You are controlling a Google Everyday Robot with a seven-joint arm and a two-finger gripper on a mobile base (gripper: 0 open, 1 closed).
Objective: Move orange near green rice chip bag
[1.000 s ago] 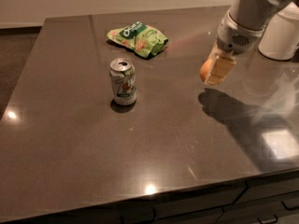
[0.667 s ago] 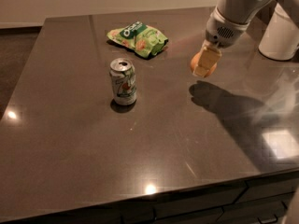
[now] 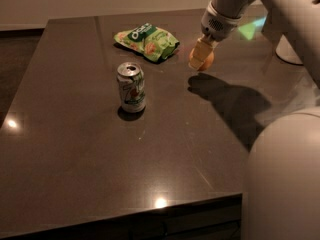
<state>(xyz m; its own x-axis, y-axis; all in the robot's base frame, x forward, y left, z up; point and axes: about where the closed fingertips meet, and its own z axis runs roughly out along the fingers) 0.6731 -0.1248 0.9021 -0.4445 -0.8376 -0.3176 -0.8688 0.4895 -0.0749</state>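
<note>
The green rice chip bag point(image 3: 146, 42) lies flat at the far middle of the dark table point(image 3: 75, 149). My gripper point(image 3: 201, 58) hangs from the arm at the upper right, to the right of the bag. It is shut on the orange point(image 3: 206, 60), which shows bright orange between the pale fingers point(image 3: 198, 55). The orange is held just above the table top, about a hand's width from the bag's right end. A dark shadow of the arm falls on the table right of it.
A silver-green soda can point(image 3: 131, 87) stands upright in the middle of the table, in front of the bag. A white round object point(image 3: 287, 51) sits at the far right edge. The robot's pale body point(image 3: 282, 179) fills the lower right corner.
My gripper has moved left and farther back with the orange in it, closer to the chip bag. The can and the bag have not moved.
</note>
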